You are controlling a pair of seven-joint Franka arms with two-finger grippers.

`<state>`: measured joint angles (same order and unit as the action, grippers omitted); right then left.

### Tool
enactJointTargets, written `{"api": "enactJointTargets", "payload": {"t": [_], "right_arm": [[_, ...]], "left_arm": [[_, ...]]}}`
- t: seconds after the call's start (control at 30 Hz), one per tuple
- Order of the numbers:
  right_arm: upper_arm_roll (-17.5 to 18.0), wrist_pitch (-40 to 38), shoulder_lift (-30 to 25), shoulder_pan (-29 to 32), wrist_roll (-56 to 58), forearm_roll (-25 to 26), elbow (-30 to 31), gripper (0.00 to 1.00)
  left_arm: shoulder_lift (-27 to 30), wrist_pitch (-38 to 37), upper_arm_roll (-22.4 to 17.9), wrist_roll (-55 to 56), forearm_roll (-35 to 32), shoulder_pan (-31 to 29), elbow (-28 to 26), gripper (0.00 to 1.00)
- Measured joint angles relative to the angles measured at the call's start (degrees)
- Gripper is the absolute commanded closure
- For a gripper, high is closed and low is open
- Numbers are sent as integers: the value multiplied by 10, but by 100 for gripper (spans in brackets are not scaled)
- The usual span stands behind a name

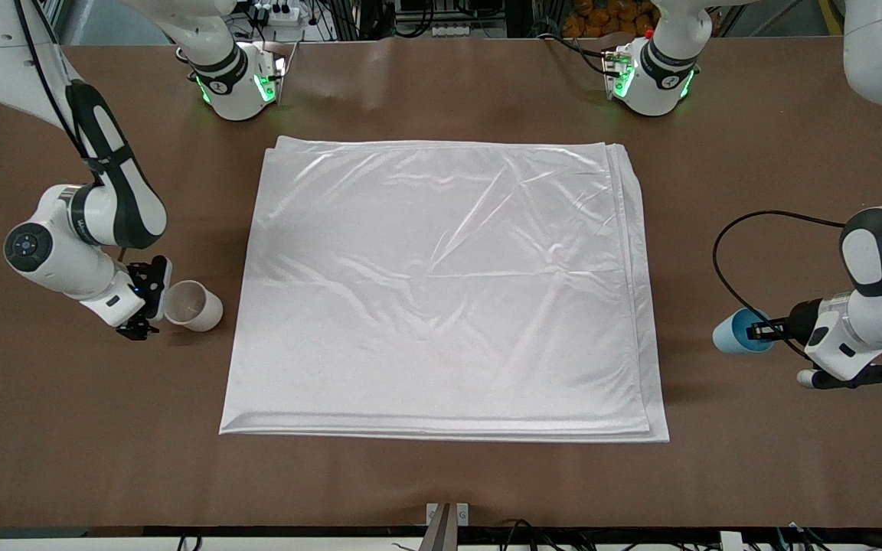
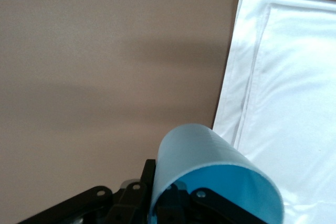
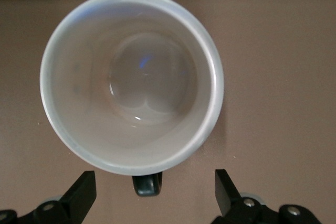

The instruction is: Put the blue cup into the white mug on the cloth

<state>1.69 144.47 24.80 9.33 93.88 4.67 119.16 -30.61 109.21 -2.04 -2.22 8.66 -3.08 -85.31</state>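
Fingers of the left pincer (image 1: 756, 331) grip the blue cup's (image 1: 736, 332) rim beside the cloth (image 1: 441, 291), toward the left arm's end. Right pincer (image 1: 148, 303) gapes around the white mug's (image 1: 192, 305) handle, off the cloth on the worktop (image 1: 441, 474).

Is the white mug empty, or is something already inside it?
Empty. The right wrist view looks straight into the white mug and shows only its bare cream bottom. The blue cup is apart, in the left gripper.
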Motion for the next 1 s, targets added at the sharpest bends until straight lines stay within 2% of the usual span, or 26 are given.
{"api": "enactJointTargets", "payload": {"t": [0.13, 0.27, 0.3, 0.5, 0.6, 0.7, 0.73, 1.0], "right_arm": [[0, 11, 5, 1, 4, 0, 3, 3], [0, 19, 8, 1, 7, 0, 8, 16], [0, 20, 9, 1, 8, 0, 9, 21], [1, 24, 10, 1, 12, 0, 14, 67], [1, 27, 10, 1, 16, 0, 14, 85], [1, 28, 10, 2, 22, 0, 14, 97], [1, 28, 10, 3, 23, 0, 14, 100], [1, 34, 9, 4, 26, 0, 13, 100]], "left_arm": [[13, -6, 1, 0, 2, 0, 0, 100], [25, -18, 2, 1, 3, 1, 0, 100], [27, -21, 2, 1, 3, 1, 0, 100], [29, -23, 2, 1, 5, 1, -1, 100], [29, -23, 2, 2, 5, 0, -2, 100], [29, -23, 2, 2, 5, 0, -2, 100], [29, -23, 2, 2, 5, 0, -2, 100], [29, -23, 2, 2, 5, 1, -2, 100]]}}
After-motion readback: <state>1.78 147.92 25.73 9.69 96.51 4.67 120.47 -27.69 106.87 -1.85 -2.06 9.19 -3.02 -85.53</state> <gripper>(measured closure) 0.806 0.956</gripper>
